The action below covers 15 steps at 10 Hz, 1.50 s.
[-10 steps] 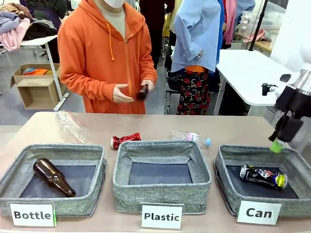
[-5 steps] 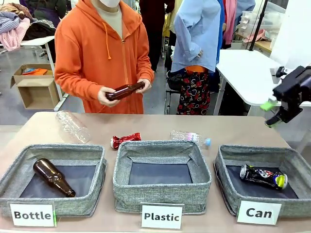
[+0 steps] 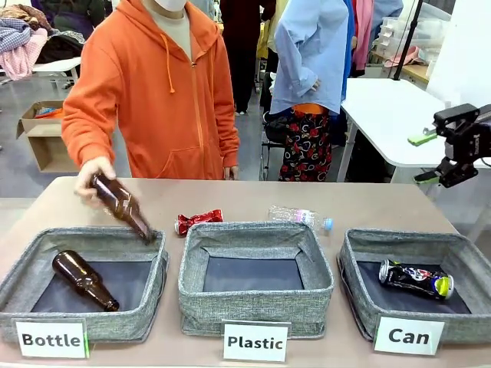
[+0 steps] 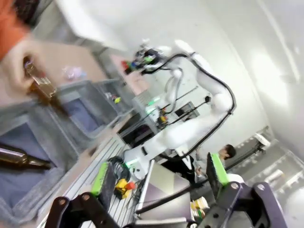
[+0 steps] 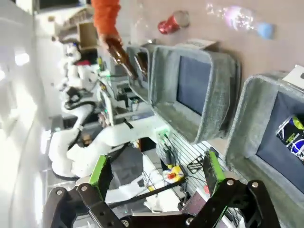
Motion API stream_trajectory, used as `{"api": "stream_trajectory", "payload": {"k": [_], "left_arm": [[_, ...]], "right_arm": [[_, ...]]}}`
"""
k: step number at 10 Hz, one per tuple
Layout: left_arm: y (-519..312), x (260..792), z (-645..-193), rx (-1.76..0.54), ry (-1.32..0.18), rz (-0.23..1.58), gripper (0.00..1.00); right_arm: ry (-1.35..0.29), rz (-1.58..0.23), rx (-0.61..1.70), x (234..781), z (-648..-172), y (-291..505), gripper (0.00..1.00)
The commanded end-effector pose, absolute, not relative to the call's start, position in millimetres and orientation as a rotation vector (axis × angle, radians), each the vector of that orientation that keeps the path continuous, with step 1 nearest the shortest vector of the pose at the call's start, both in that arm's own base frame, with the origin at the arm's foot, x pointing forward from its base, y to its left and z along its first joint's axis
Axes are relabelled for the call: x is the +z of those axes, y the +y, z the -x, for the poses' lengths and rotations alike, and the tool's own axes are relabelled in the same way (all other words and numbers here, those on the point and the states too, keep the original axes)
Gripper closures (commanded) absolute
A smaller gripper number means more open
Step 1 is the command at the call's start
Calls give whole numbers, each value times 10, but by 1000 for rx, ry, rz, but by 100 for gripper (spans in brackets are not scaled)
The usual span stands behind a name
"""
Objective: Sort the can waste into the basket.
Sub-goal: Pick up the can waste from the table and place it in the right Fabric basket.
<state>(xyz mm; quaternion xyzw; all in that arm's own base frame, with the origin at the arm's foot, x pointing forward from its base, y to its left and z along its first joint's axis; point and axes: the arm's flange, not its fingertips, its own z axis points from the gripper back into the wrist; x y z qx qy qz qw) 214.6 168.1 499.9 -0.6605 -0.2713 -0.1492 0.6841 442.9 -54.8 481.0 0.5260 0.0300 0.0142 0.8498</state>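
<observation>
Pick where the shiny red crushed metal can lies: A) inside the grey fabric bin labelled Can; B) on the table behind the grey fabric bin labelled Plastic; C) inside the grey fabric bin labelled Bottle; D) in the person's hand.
B: the shiny red crushed can lies on the tan table, just beyond the far rim of the grey fabric bin labelled Plastic.

Right tool (image 3: 426,158) held high, jaws spread wide, empty, left tool (image 4: 159,173) jaws spread, empty
</observation>
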Motion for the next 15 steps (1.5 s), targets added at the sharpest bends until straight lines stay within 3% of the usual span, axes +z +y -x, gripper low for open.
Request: {"api": "stream_trajectory", "payload": {"k": [1, 4, 8, 12, 15], "left_arm": [[2150, 5283, -1764, -400, -773, 1605, 0], [2523, 5246, -1627, -342, -855, 1639, 0], [2184, 5300, -1751, -402, -776, 1605, 0], [868, 5353, -2317, -584, -461, 1467, 0], [349, 4855, -2683, -555, -249, 1481, 0]], "right_arm": [[74, -1070, 96, 4836, -4448, -569, 0], [74, -1070, 96, 4836, -4448, -569, 0], [74, -1070, 96, 4836, -4448, -569, 0], [74, -1070, 96, 4836, -4448, -569, 0], [74, -1070, 96, 4836, -4448, -569, 0]]}}
